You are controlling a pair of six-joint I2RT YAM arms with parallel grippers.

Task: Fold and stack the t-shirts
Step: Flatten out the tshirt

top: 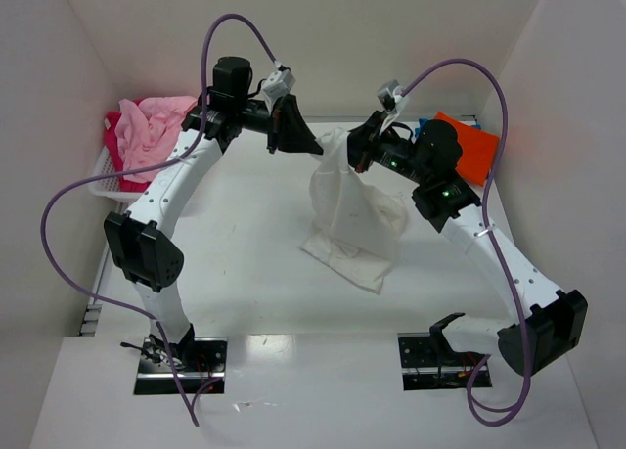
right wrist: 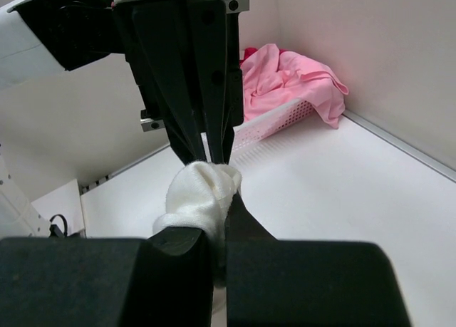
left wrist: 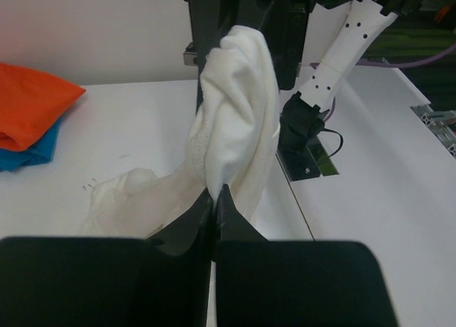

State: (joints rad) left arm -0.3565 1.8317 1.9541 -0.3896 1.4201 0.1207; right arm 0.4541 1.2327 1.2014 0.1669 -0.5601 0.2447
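Note:
Both grippers hold the cream-white t-shirt point(top: 347, 214) up over the middle of the table; its lower part rests crumpled on the tabletop. My left gripper point(top: 313, 146) is shut on its top edge, seen in the left wrist view point(left wrist: 216, 191) with the cloth point(left wrist: 239, 113) hanging ahead. My right gripper point(top: 354, 154) is shut on a bunched bit of the same shirt point(right wrist: 199, 199), close against the left one point(right wrist: 226, 191). The light pink t-shirt point(top: 152, 126) and the red-magenta one point(top: 111, 141) lie in the basket. The orange t-shirt point(top: 471, 148) lies on the blue one point(top: 423, 128) at the far right.
The white slotted basket point(top: 106, 180) stands at the far left by the wall; it also shows in the right wrist view point(right wrist: 271, 124). White walls close in the table on the left, the back and the right. The arm bases point(top: 181, 356) sit at the near edge.

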